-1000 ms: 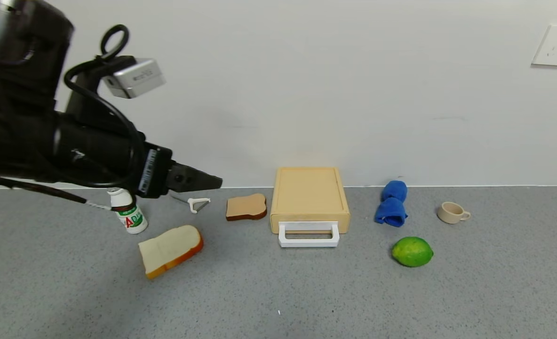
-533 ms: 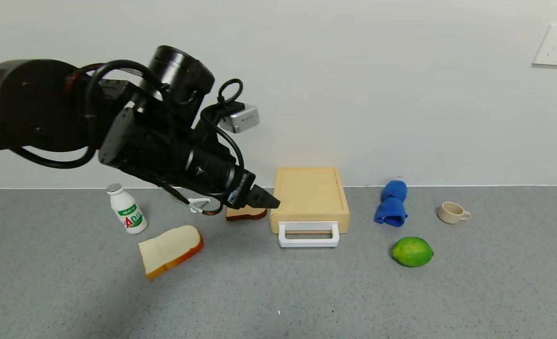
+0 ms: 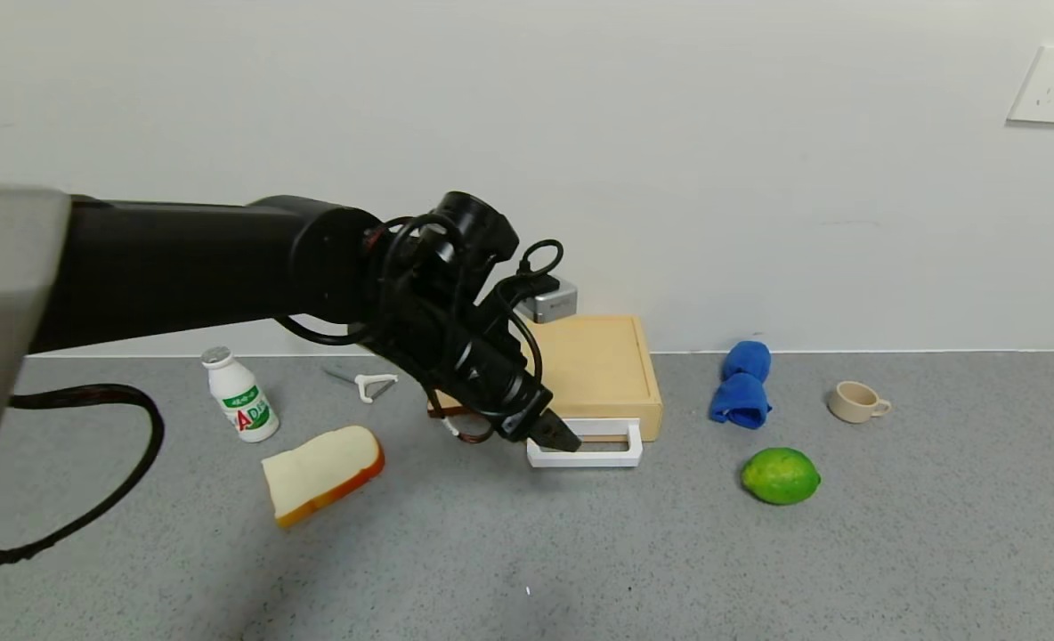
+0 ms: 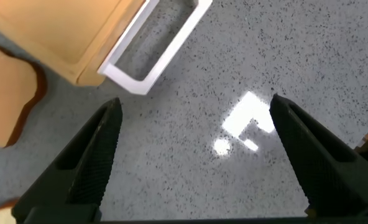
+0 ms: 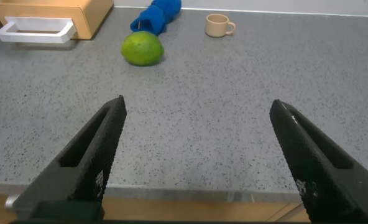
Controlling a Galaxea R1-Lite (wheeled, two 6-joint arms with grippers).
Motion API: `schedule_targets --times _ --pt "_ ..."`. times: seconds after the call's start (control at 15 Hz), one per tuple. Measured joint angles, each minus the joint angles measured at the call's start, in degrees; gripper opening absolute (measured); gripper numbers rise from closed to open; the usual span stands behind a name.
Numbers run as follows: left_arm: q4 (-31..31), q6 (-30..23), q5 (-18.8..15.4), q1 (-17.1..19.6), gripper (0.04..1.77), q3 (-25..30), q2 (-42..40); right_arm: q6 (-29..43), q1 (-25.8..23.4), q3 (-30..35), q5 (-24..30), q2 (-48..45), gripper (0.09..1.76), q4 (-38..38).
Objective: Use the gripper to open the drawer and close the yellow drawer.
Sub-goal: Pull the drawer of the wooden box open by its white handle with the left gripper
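Observation:
The pale yellow drawer (image 3: 600, 367) stands against the back wall with its tray pushed in and its white loop handle (image 3: 595, 451) facing forward. It also shows in the left wrist view (image 4: 66, 31) with the handle (image 4: 153, 46). My left gripper (image 3: 564, 440) is open and empty, its fingertips (image 4: 106, 124) above the table just in front of and to the left of the handle, not touching it. My right gripper (image 5: 196, 124) is open and empty, raised near the table's front edge, out of the head view.
A brown bread slice (image 4: 7, 93) lies left of the drawer, a white bread slice (image 3: 322, 472), a small milk bottle (image 3: 240, 407) and a peeler (image 3: 368, 385) farther left. A blue cloth (image 3: 742, 385), a lime (image 3: 780, 475) and a cup (image 3: 856, 401) lie to the right.
My left arm has swung from the far left across to the right and down, bringing the gripper to the left end of the drawer handle. The drawer has not moved.

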Motion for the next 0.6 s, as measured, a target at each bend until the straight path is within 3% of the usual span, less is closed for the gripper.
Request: schedule_targets --times 0.6 --pt "-0.5 -0.5 0.4 -4.3 1.72 -8.0 13.8 0.0 0.0 0.0 0.0 0.0 1.7 0.0"
